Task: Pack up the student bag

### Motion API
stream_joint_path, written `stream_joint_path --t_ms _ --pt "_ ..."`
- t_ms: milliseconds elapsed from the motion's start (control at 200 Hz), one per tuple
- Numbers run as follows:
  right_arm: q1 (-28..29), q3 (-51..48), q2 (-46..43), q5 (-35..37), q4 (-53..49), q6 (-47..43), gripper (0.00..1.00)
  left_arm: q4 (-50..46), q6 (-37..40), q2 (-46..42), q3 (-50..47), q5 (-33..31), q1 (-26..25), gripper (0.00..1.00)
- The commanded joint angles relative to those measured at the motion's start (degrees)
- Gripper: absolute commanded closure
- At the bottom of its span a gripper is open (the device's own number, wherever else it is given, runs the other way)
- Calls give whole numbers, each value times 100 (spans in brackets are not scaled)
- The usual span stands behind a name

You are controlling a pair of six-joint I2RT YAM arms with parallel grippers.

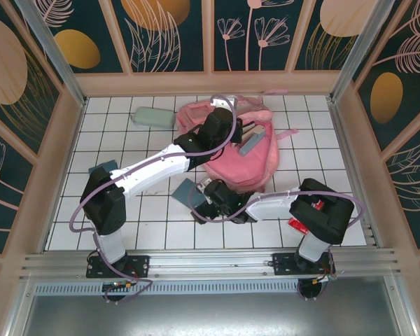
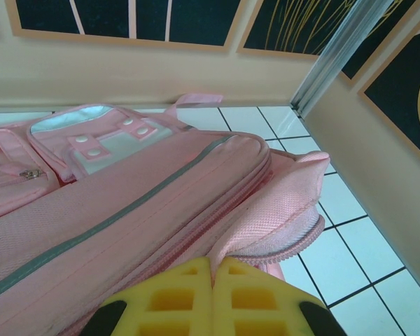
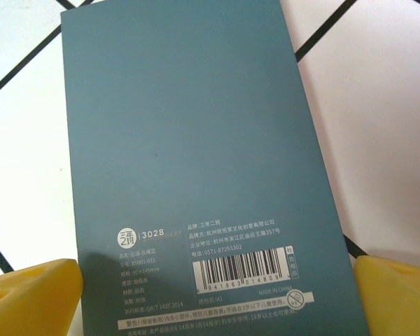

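**Pincer status and fault risks: notebook pickup**

Left pincer: fingers pressed together, with bag fabric between them. It holds up the student bag, close to a zip-edged flap at the pincer's 1 o'clock.

Right pincer: fingers spread wide, one on either side of a teal notebook that lies flat on the counter, barcode side up.

Location: in the top view the student bag is at 12 to 1 o'clock from the counter centre. The notebook lies just off the bag's 7 o'clock corner. A mint pencil case lies at the bag's 10 o'clock.

Probable faults from this position:

1. Slip. The notebook is thin and flat, and it nearly fills the gap between the spread fingers. A closing stroke may ride over the cover or push the notebook along the tiles instead of seizing it.
2. Tip strike. Descending too far would drive the fingertips into the counter.
3. Blocked insertion. The left pincer holds the bag up by its fabric, but the soft bag mouth may still sag shut and the notebook could jam against the flap.
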Motion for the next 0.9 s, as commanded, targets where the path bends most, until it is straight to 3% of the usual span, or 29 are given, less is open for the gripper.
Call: stream_joint_path --t_ms 0,415,776,891 --pt "33 -31 107 -250 -57 -179 1 260 -80 -144 31 -157 120 100" --pt "508 69 153 615 -160 -30 1 267 -85 -117 35 -148 117 100" --pt "620 332 800 1161 -407 75 1 257 -96 -135 8 -143 122 100" --pt "666 292 676 1277 -390 136 6 250 -67 -152 12 -170 123 100"
